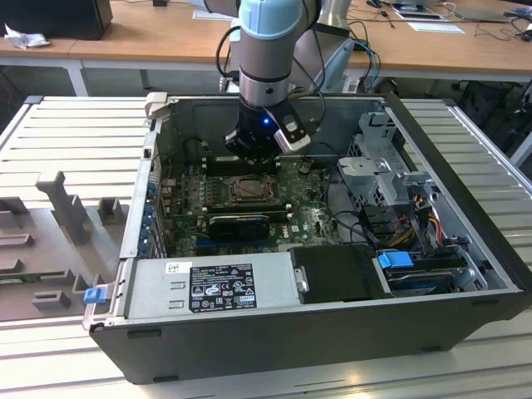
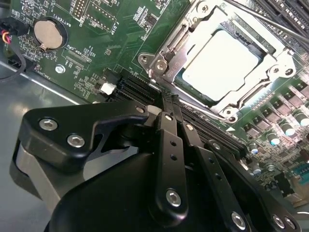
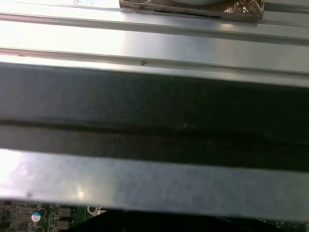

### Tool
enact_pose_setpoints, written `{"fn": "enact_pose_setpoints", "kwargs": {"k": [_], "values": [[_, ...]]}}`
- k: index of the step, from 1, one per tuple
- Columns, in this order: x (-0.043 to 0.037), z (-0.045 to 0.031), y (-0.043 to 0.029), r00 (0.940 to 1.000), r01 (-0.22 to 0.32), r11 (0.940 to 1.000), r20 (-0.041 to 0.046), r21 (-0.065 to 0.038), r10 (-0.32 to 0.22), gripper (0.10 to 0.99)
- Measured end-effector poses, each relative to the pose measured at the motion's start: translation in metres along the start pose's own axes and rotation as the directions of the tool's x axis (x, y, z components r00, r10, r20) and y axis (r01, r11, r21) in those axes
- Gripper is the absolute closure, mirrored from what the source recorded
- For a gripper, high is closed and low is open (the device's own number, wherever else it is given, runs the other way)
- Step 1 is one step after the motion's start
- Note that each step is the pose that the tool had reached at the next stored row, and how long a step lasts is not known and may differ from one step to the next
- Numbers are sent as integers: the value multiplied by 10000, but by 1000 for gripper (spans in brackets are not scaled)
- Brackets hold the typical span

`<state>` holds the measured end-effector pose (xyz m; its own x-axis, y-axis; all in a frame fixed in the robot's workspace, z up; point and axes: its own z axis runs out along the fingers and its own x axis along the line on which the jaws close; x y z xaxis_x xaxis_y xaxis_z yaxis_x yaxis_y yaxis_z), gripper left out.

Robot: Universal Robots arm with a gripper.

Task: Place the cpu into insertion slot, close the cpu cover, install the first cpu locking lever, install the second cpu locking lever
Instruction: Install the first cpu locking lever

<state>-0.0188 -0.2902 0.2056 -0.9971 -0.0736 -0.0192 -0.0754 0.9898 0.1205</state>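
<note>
We are hovering the gripper [image 2: 166,104] just beside the insertion slot [image 2: 227,67], its black fingers [image 2: 169,145] pressed together and pinching nothing. The cpu [image 2: 219,65], a flat pale silver square, is lying seated in the slot, and the cpu cover [image 2: 178,41], a thin silver-grey frame with a square window, is lying down around it. So we are judging the work to be at the locking levers: a thin steel rod [image 2: 260,19] is crossing the far side of the socket. Whatever follows is calling for a fine, well-aimed push on slim springy wire over the glossy green motherboard [image 2: 101,43].
</note>
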Motion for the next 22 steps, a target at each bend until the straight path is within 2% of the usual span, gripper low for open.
{"fn": "enact_pose_setpoints", "kwargs": {"k": [7,11,14,18,22], "values": [[-5,15,-2,10000,2,10000,-5,60,-2,980],[-5,21,-3,10000,3,9998,-14,184,-3,980],[-6,26,-4,10000,5,9997,-18,231,-5,980],[-6,45,-6,10000,3,9997,-20,241,-2,980],[-7,34,-4,10000,2,9999,-11,166,-2,980]]}}
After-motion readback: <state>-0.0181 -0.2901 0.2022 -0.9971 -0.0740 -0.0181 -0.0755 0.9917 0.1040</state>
